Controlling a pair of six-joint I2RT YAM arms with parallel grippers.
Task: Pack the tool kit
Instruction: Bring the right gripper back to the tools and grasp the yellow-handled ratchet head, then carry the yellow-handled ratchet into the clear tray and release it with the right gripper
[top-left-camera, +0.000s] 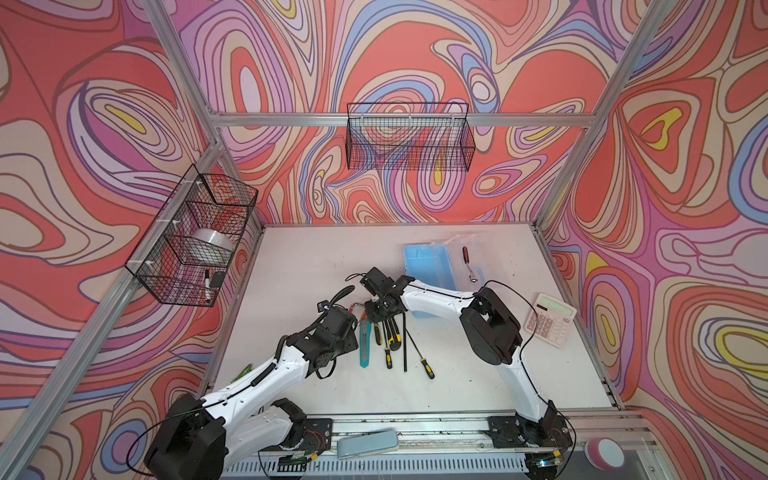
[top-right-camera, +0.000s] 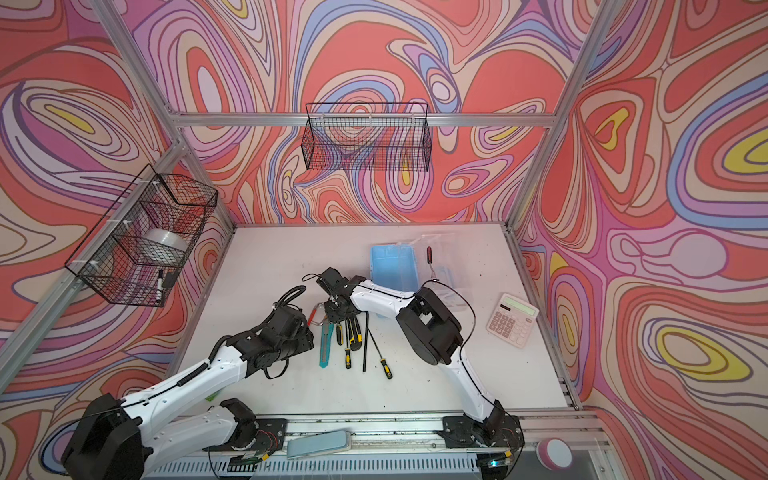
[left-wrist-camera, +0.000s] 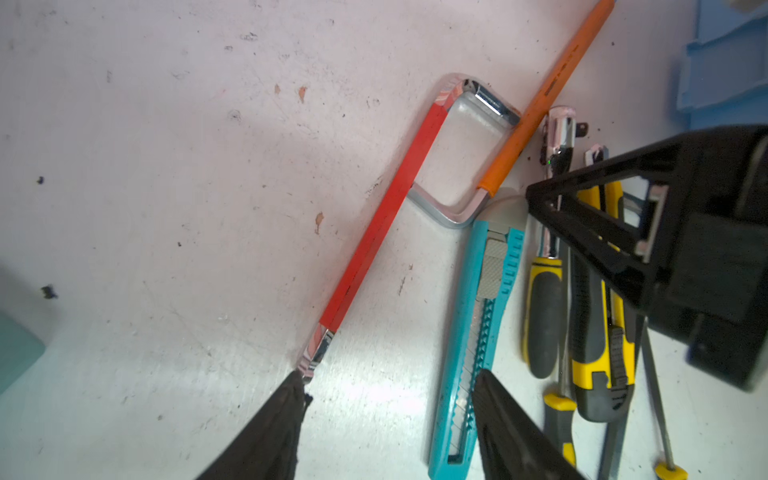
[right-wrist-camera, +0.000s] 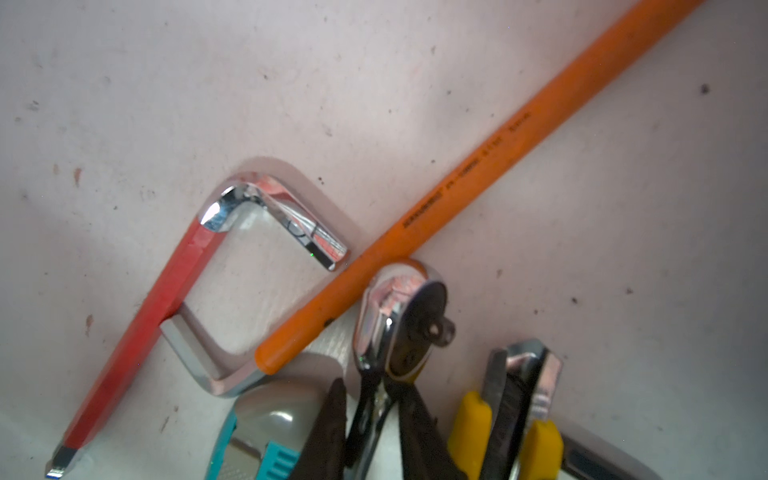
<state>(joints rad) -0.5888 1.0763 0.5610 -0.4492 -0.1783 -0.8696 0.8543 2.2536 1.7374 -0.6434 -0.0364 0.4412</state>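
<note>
Two tools low over one white desk (top-left-camera: 299, 266), both among loose pieces of the tool kit.

Nearest, on the front rail (top-left-camera: 436, 428): flat pale blue-grey pedal (top-left-camera: 368, 443).

Next, at mid-desk, hand tools in a rough row:
- screwdriver (top-left-camera: 426, 368) with a yellow-and-black grip, closest to the rail
- teal utility knife (left-wrist-camera: 478, 332) on the left
- yellow-and-black utility knife (left-wrist-camera: 598, 353) near it
- long black hex key (top-left-camera: 404, 340) further right

Over that row, left tool (left-wrist-camera: 388, 376) released, fingers partly open. One tip at the chrome end of the red hex key (left-wrist-camera: 374, 237), the other over the teal utility knife, only bare desk between them.

Just beyond, right tool (right-wrist-camera: 368, 386) clenched on the neck of the yellow-handled ratchet (right-wrist-camera: 407, 316), a finger pressed to either side. Chrome head of that ratchet just beside the orange hex key (right-wrist-camera: 457, 187).

Farther back, right of centre: light blue case (top-left-camera: 428, 262), open and partly under the right forearm (top-left-camera: 432, 297). Clear lid (top-left-camera: 457, 242) laid flat to its right, with a red-handled ratchet (top-left-camera: 467, 262) on it.

Pink calculator (top-left-camera: 550, 318) near the desk's right edge.

Farthest, on the walls: wire basket (top-left-camera: 191, 237) at left with a tape roll (top-left-camera: 212, 245) and a marker (top-left-camera: 207, 284), and a second wire basket (top-left-camera: 409, 141) at the back.
</note>
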